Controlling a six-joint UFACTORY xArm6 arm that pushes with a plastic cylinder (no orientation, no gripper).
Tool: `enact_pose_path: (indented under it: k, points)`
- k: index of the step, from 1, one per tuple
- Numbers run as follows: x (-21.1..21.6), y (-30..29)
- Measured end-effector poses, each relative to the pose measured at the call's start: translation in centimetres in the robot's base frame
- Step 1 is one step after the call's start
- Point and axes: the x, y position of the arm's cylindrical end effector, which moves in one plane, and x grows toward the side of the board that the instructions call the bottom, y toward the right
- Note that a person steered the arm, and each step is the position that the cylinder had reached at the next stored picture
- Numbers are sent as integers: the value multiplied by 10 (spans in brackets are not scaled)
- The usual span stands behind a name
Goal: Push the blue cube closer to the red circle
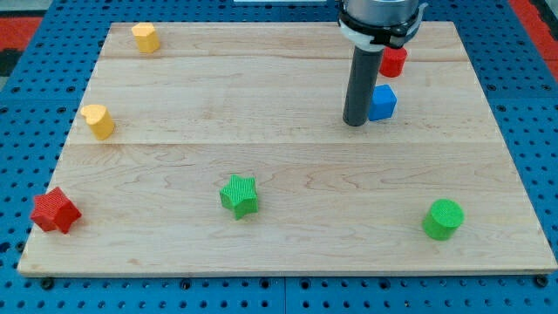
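Note:
The blue cube (383, 102) lies on the wooden board (288, 166) at the view's upper right. The red circle block (394, 61) sits just above it, partly hidden behind the arm's body, with a small gap between the two. My tip (354, 123) rests on the board right against the blue cube's left side, slightly lower than its middle. The dark rod rises from there to the arm's head at the view's top.
A yellow block (145, 37) sits at the top left and a yellow heart-like block (98, 120) at the left. A red star (55, 210) is at the bottom left, a green star (239, 194) at bottom middle, a green cylinder (443, 218) at bottom right.

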Motion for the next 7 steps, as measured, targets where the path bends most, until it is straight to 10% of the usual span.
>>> enact_pose_path:
  k: [7]
  points:
    - [37,36]
